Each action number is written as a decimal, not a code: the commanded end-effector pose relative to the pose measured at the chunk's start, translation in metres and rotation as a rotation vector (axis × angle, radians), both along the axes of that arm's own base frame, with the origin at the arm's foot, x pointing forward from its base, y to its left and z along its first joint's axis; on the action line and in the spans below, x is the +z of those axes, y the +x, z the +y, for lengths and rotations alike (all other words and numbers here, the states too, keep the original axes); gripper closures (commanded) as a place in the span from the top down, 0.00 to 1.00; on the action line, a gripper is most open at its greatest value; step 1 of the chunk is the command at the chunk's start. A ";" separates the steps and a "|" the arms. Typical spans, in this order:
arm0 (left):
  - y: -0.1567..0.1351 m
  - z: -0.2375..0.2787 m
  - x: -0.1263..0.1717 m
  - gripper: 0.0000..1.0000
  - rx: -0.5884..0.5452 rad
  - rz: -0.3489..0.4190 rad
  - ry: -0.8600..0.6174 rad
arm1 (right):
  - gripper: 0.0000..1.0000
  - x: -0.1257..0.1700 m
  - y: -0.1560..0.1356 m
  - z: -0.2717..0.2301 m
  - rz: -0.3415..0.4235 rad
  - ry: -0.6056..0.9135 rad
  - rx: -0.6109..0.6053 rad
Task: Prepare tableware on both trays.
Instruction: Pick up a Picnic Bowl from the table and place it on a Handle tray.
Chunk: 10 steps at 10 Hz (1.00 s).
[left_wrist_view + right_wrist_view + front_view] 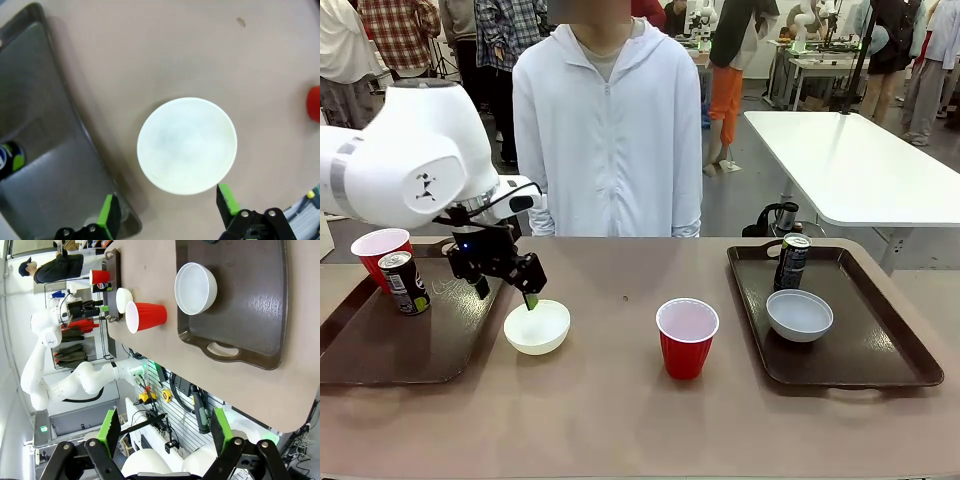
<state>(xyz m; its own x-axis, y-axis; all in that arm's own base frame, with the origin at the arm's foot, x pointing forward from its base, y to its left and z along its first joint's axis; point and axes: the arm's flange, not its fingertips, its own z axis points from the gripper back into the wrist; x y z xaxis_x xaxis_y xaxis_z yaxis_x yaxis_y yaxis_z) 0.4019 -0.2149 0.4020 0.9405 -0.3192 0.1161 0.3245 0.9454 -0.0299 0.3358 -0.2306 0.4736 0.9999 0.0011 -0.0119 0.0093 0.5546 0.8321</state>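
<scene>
A tan-brown table (620, 420) is seen stretching across the front view. Two dark brown rectangular trays are set directly on it, well apart: the left tray (380, 345) toward the robot's left end and the right tray (880, 350) toward its right end. Between them, a cream-white bowl (537, 328) is placed on the bare tabletop just beside the left tray's rim. A red plastic cup (687, 340) is stood upright near the middle, apart from the bowl. A small dark speck (626, 298) is seen farther back.

Glossy plastic tray (882, 342), matt table (620, 420)
</scene>
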 end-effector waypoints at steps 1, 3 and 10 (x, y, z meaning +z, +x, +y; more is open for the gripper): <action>0.007 -0.003 -0.011 1.00 0.027 -0.030 0.010 | 0.95 0.002 0.000 0.002 -0.004 0.011 0.000; 0.017 0.002 -0.028 1.00 0.022 -0.029 -0.001 | 0.95 0.002 0.000 0.002 -0.004 0.011 0.000; 0.033 0.005 -0.052 0.55 0.020 -0.019 0.042 | 0.95 0.002 0.000 0.002 -0.004 0.011 0.000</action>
